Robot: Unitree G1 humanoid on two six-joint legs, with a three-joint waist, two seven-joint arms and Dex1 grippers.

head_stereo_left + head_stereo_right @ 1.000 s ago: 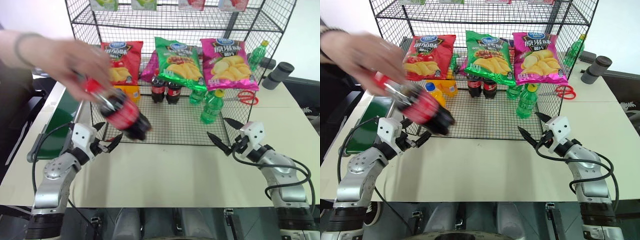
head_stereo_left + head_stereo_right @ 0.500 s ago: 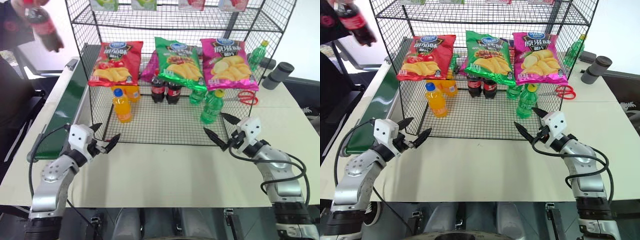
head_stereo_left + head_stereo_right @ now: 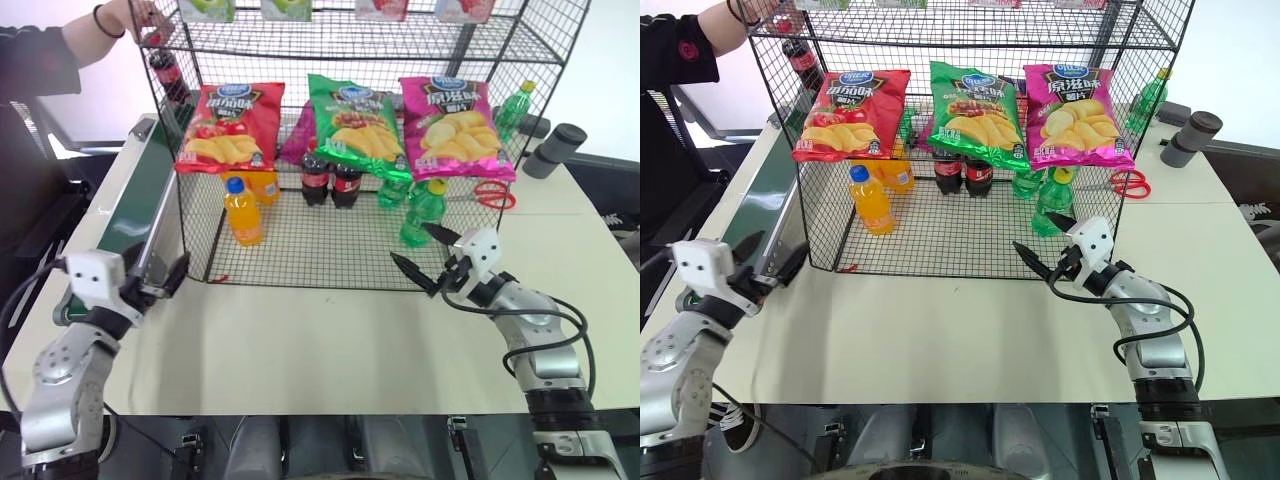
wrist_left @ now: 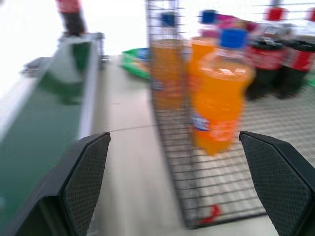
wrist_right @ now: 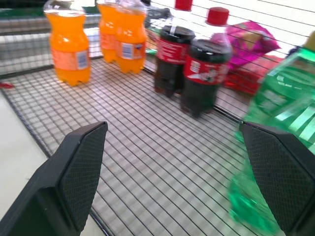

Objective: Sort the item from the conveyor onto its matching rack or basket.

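We've got a person's hand [image 3: 135, 15] holding the cola bottle [image 3: 166, 72] by its cap at the far end of the conveyor [image 3: 135, 215], beside the rack's [image 3: 330, 255] far left corner, while our left end effector [image 3: 160, 283] waits wide and empty at the belt's near end. If we reach early, we could meet that hand or topple the bottle. Our right end effector [image 3: 428, 258], also wide, sits close to the green bottle [image 3: 422, 214] and could nudge it.
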